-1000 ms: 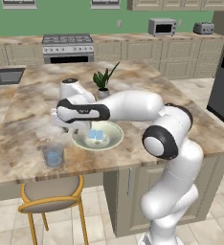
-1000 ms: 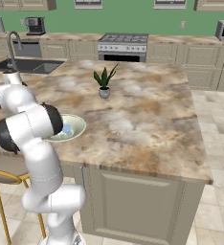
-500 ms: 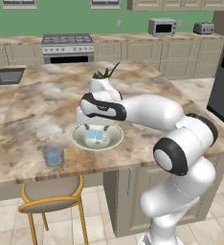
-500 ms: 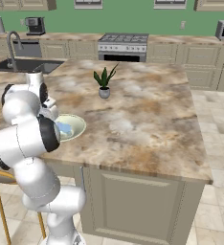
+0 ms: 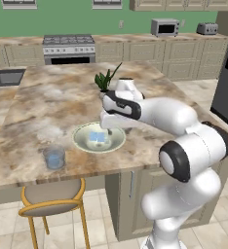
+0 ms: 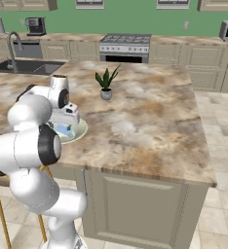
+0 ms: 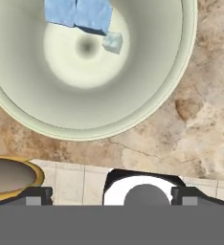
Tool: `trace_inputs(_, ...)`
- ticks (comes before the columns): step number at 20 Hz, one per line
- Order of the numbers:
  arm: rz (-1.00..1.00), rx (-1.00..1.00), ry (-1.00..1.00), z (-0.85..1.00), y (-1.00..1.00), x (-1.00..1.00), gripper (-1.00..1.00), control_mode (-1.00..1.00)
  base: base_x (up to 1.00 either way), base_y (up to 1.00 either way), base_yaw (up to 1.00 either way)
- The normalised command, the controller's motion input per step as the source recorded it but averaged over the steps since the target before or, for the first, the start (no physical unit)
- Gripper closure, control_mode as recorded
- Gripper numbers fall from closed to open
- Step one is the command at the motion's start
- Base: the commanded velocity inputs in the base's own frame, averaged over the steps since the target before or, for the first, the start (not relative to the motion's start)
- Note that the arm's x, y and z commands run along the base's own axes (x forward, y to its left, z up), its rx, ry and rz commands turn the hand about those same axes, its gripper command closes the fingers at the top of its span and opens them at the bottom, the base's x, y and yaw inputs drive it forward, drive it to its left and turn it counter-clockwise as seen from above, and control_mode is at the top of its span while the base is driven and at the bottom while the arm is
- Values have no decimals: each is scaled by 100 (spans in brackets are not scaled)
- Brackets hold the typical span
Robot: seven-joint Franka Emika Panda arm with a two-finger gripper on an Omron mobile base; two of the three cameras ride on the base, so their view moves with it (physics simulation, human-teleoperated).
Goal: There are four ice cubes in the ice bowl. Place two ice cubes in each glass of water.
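Note:
The cream ice bowl (image 5: 82, 141) sits near the front edge of the marble island, with light-blue ice cubes (image 5: 97, 137) in its middle. My gripper (image 5: 109, 130) hangs just above the bowl's right side, pointing down, open and holding nothing. In the hand view the bowl (image 7: 147, 95) spreads below the gripper (image 7: 113, 195), whose fingertips (image 7: 37, 196) stand far apart. The ice cubes (image 7: 78, 14) are clustered beyond the bowl's centre. A glass of water (image 5: 54, 158) stands to the bowl's front left, by the counter edge. From the right, my arm covers part of the bowl (image 6: 79, 131).
A small potted plant (image 5: 105, 82) stands on the island behind the bowl. A yellow-framed stool (image 5: 50, 199) is tucked under the counter edge below the glass. A sink (image 6: 28, 65) lies at the far left, and a stove (image 5: 67, 46) stands along the back wall.
My hand has swung right, from over the counter left of the bowl to above the bowl. The bowl and glass have not moved.

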Motion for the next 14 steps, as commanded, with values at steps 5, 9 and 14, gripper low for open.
trace_inputs(5, 19, 0, 21, -20, -12, 34, -100, -100, 0, 0, 0)
trace_inputs(9, 22, -1, 17, -14, 7, 26, -100, -100, 0, 0, 0)
trace_inputs(14, 23, -4, 7, -10, 8, 15, -100, -100, 0, 0, 0)
